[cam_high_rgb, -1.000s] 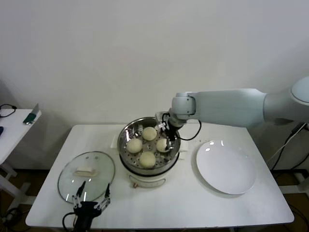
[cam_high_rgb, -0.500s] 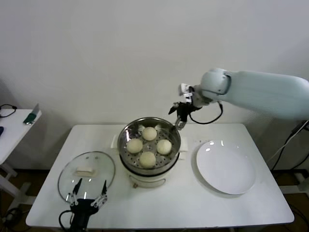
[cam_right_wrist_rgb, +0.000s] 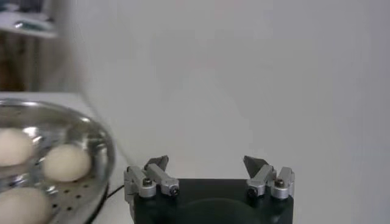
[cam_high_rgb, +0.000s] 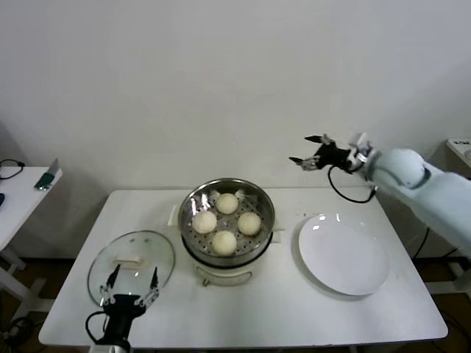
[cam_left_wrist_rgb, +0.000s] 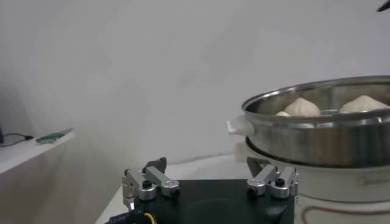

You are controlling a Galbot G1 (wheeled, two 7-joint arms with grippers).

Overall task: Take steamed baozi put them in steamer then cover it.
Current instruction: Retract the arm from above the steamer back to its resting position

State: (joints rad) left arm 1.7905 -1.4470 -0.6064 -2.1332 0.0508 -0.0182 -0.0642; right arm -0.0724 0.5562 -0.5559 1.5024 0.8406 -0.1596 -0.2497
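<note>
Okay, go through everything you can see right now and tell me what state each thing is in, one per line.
steamed baozi: all four sitting in the steamer tray.
steamer: uncovered, on the table.
glass lid: off, lying flat on the table beside the steamer.
white plate: empty.
left gripper: open, empty, at the lid's near edge.
right gripper: open, empty, raised above the table.

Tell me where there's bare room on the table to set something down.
Bare tabletop runs along the near edge, between the steamer and the white plate. The plate itself holds nothing. The left side is crowded: the glass lid lies there with the open left claw beside it. The right claw is open, up off the table.
</note>
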